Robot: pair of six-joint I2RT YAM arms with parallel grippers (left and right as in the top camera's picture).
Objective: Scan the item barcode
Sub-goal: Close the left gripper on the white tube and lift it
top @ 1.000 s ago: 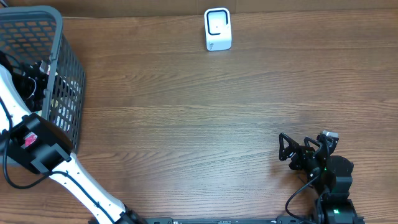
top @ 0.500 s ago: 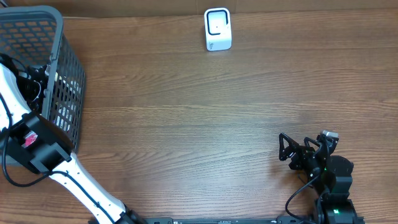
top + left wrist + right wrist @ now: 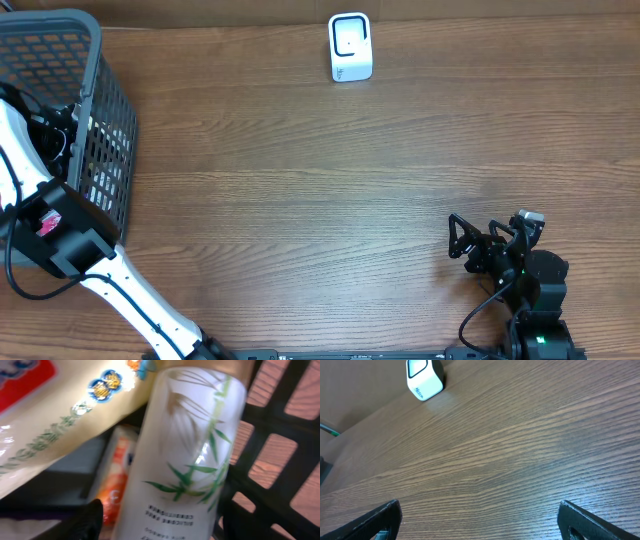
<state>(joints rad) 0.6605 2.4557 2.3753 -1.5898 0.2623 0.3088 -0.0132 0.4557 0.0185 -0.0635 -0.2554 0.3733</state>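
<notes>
Item: white bottle (image 3: 185, 455) printed with green bamboo stalks, with lines of small dark lettering near its lower end, upside down, reading 'silicone free conditioner with bamboo'; no barcode shows on the face turned to the left wrist camera. Location: inside the grey mesh basket (image 3: 100, 110) at the table's left edge, next to the lattice wall. A cream packet (image 3: 60, 415) with a red label lies just beside it and an orange packet (image 3: 112, 485) lower down. Left gripper (image 3: 58, 125): down inside the basket, close over the bottle. Only one dark finger (image 3: 84, 520) shows, to the left of the bottle, but the jaws stand apart and are not clamped on it. Scanner (image 3: 350, 47): small white unit, upright at the far edge, well apart from the basket. Right gripper (image 3: 458, 238): at the near right of the wooden table (image 3: 320, 200), fingers spread wide, holding nothing. Step in hand, by judgement: picking the item out of the basket. Next move calls for a firm hold across the bottle's body and a lift clear of the rim and neighbouring packets. A carry to the scanner follows, with the barcode, likely on a hidden face, turned toward its window.
</notes>
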